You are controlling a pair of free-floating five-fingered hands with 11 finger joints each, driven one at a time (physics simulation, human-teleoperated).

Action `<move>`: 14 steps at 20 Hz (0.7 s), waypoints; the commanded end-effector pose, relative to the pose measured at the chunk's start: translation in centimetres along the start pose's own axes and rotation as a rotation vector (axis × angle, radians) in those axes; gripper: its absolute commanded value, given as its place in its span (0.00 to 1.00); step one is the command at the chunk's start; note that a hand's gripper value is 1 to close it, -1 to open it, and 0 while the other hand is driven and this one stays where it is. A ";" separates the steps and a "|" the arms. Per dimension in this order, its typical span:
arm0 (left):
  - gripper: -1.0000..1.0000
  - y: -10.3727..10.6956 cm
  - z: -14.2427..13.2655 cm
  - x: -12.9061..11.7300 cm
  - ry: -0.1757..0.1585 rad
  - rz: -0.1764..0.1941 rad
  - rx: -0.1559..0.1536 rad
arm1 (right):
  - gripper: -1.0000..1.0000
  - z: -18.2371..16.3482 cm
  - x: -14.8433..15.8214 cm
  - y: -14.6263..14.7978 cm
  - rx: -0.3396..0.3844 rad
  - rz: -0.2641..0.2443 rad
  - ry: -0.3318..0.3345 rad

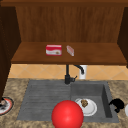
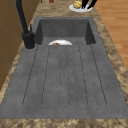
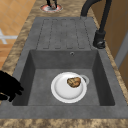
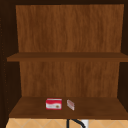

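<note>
Soft, even, shadowless, slightly blurred light

Matt grey sink [image 1: 45,100], wooden shelf [image 1: 100,53]

Wooden shelf [image 1: 100,53]: red box [image 1: 53,50], small pack [image 1: 70,50] beside it.

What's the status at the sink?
Right robot hand beside sink's right rim, near counter plate. Left robot hand over red-rimmed plate. Plate with food in basin.
</note>
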 end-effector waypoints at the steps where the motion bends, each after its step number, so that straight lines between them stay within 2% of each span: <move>1: 1.00 -0.8 0.4 0.2 -0.015 0.001 -0.006 | 0.50 0.0 0.0 0.0 0.000 0.000 0.000; 8: 1.00 -0.4 0.2 0.3 -0.003 -0.045 0.019 | 0.50 0.0 0.0 0.0 0.000 0.000 0.000; 14: 1.00 0.4 -1.8 0.6 0.011 -0.052 0.004 | 0.50 0.0 0.0 0.0 0.000 0.000 0.000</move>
